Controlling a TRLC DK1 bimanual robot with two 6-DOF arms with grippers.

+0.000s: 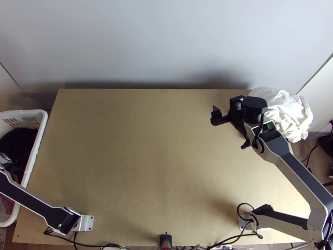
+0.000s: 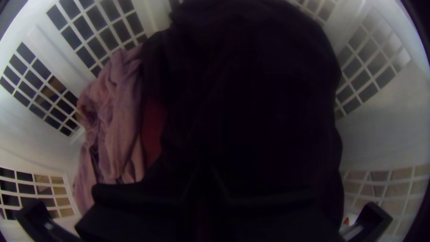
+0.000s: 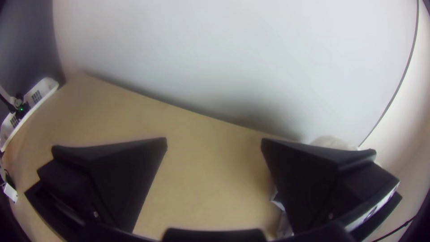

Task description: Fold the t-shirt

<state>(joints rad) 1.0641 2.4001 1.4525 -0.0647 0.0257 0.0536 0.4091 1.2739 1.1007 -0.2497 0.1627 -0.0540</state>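
- Table (image 1: pixel 145 158): presumably the folding surface.
- Left basket (image 1: pixel 36 146): stores bunched dark cloth (image 2: pixel 251 89), possibly the t-shirt.
- White cloth (image 1: pixel 289 112): bunched far right, perhaps set aside.
- Left gripper (image 2: pixel 204 179): in the basket, likely for fetching; grip cannot be told.
- Right gripper (image 3: pixel 214 141): fingers apart, far right, probably for spreading.

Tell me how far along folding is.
Nothing looks folded; white cloth lies bunched at the far right of the light wooden table. The open right end effector holds nothing; the left end effector is inside the white plastic basket with dark cloth, grip unclear. Spreading and folding likely remain.
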